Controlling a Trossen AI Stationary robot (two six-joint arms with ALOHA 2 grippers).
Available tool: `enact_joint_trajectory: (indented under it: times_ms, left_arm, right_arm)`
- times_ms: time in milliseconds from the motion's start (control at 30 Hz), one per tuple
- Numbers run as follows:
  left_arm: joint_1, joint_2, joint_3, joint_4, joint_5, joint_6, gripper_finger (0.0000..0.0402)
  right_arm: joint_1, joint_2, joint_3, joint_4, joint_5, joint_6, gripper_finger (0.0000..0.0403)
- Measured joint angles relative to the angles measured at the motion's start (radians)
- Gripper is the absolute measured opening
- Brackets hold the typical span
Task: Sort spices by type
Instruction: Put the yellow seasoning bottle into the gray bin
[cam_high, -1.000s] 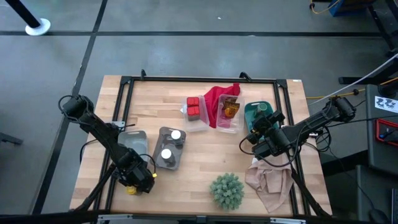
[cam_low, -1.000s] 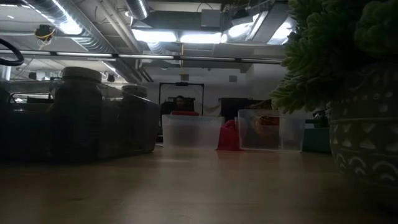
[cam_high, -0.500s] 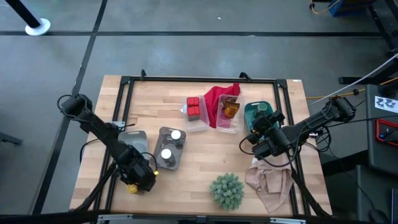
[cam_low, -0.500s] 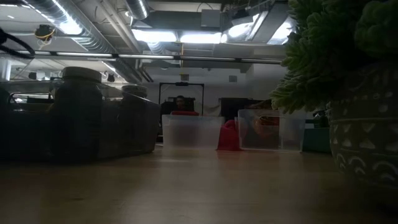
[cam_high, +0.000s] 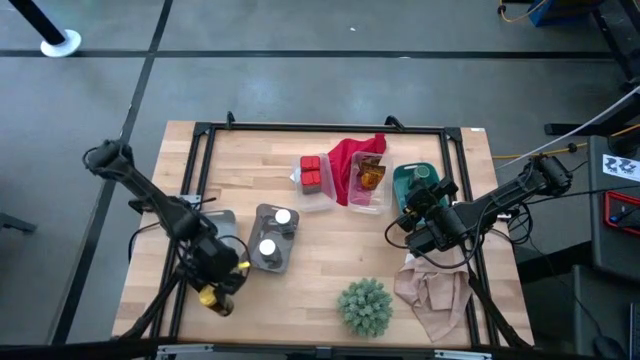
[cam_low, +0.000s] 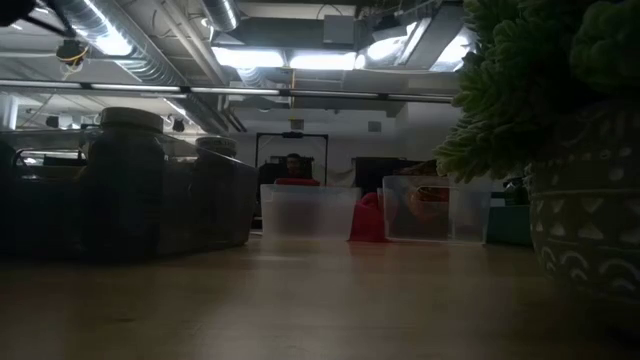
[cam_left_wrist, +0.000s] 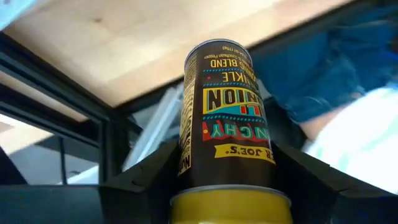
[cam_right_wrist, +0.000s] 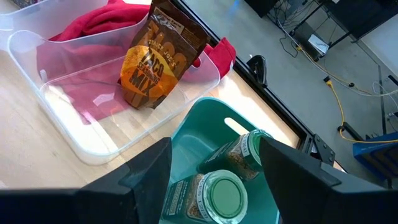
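Observation:
A yellow-capped spice jar (cam_left_wrist: 227, 118) with a brown label sits between the fingers of my left gripper (cam_high: 216, 283), near the table's near left corner. Two white-topped jars (cam_high: 275, 232) stand in a grey tray (cam_high: 262, 258). Two red tins (cam_high: 311, 173) lie in a clear bin. A brown packet (cam_right_wrist: 155, 59) leans on the wall of a second clear bin (cam_right_wrist: 74, 134), with a red cloth outside it. Green-lidded jars (cam_right_wrist: 225, 193) lie in a teal bin (cam_right_wrist: 200, 124). My right gripper (cam_right_wrist: 217, 167) hangs open just above the teal bin, touching nothing. My left gripper pinches the jar's round sides (cam_left_wrist: 186, 167) between its two fingers (cam_left_wrist: 146, 179), close to the yellow cap (cam_left_wrist: 230, 208). The fingers slant downward and lie along the jar. The cap is toward the wrist and the base (cam_left_wrist: 214, 46) points away, free of any surface.
A spiky green plant (cam_high: 363, 307) in a patterned pot (cam_low: 590, 230) stands at the near edge. A beige cloth (cam_high: 433, 290) lies at the near right. A second grey tray (cam_high: 214, 226) sits left of the jar tray. A black frame (cam_high: 200, 160) runs along the table's edges.
My left gripper has risen and drawn a little toward the table's far left, tipping less steeply, with the yellow-capped jar carried up in its hold. My right gripper has kept still.

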Motion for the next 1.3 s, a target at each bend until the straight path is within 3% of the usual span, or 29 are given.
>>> enact_joint_trajectory:
  times_ms: [300,600,867,1033,1300]
  left_arm:
    - [0.067,-0.181,0.000,-0.071,0.000,-0.135,0.0216]
    - [0.128,-0.270,0.000,-0.319,-0.051,-0.062,0.0216]
    - [0.186,-0.279,0.000,-0.453,-0.142,0.032,0.0217]
    - [0.220,-0.277,0.000,-0.524,-0.210,-0.004,0.0217]
    - [0.254,-0.223,0.000,-0.558,-0.217,-0.038,0.0217]
  right_arm:
    - [0.000,0.000,0.000,0.000,0.000,0.000,0.0243]
    - [0.000,0.000,0.000,0.000,0.000,0.000,0.0243]
    - [0.000,0.000,0.000,0.000,0.000,-0.001,0.0243]
    - [0.000,0.000,0.000,0.000,-0.001,-0.001,0.0243]
    - [0.000,0.000,0.000,0.000,-0.002,-0.001,0.0243]
